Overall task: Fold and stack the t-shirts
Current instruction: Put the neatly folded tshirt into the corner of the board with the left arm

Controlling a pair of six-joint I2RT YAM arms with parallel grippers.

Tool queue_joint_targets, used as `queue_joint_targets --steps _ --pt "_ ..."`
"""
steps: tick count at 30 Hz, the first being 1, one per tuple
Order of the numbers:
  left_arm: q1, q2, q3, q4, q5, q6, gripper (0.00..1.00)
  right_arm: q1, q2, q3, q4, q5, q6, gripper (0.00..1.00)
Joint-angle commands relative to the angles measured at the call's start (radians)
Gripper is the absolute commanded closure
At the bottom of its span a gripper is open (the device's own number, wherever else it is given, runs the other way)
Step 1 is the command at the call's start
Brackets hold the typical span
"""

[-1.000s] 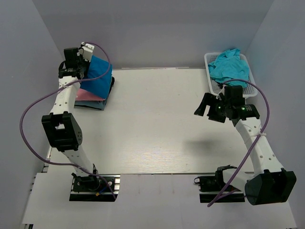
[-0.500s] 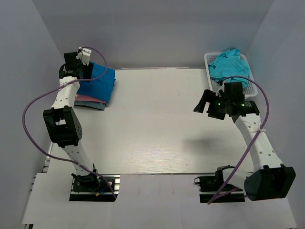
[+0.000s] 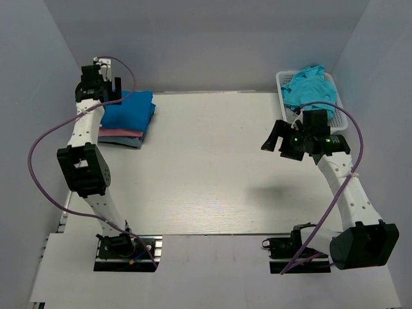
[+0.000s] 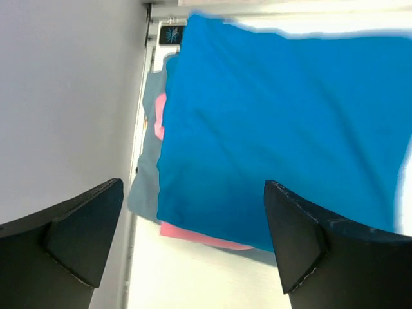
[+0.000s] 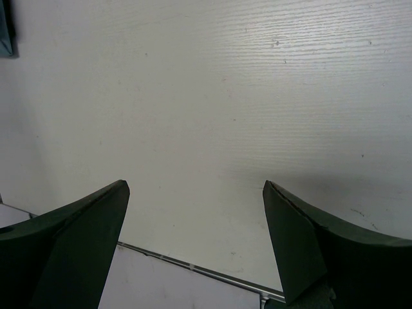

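Note:
A folded royal-blue t-shirt (image 3: 129,109) lies flat on top of a stack at the table's far left, over a pink one (image 3: 119,132) and a grey-blue one (image 3: 125,142). My left gripper (image 3: 98,82) hangs open above the stack's far-left corner, holding nothing. In the left wrist view the blue shirt (image 4: 283,122) fills the space past my open left gripper (image 4: 193,185), with pink (image 4: 193,233) and grey-blue (image 4: 145,187) edges showing beneath. A crumpled turquoise t-shirt (image 3: 310,90) lies in the basket. My right gripper (image 3: 271,138) (image 5: 195,185) is open and empty above bare table.
The white lattice basket (image 3: 341,120) stands at the far right corner, close behind my right arm. Grey walls close in on the left, the back and the right. The table's front edge (image 5: 193,267) shows in the right wrist view.
My left gripper has opened and let go of the blue t-shirt, which has dropped flat onto the stack. The gripper has drawn back toward the far-left corner. The right arm has barely moved.

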Motion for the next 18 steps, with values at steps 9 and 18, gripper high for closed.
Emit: queue_joint_targets --steps 9,18 --pt "-0.083 -0.332 -0.344 -0.171 0.271 -0.582 0.0 -0.002 -0.105 -0.108 0.07 -0.016 0.016 0.1" --pt "-0.289 -0.92 -0.88 -0.136 0.397 -0.703 0.0 -0.003 -0.304 -0.407 0.198 -0.028 0.01 0.1"
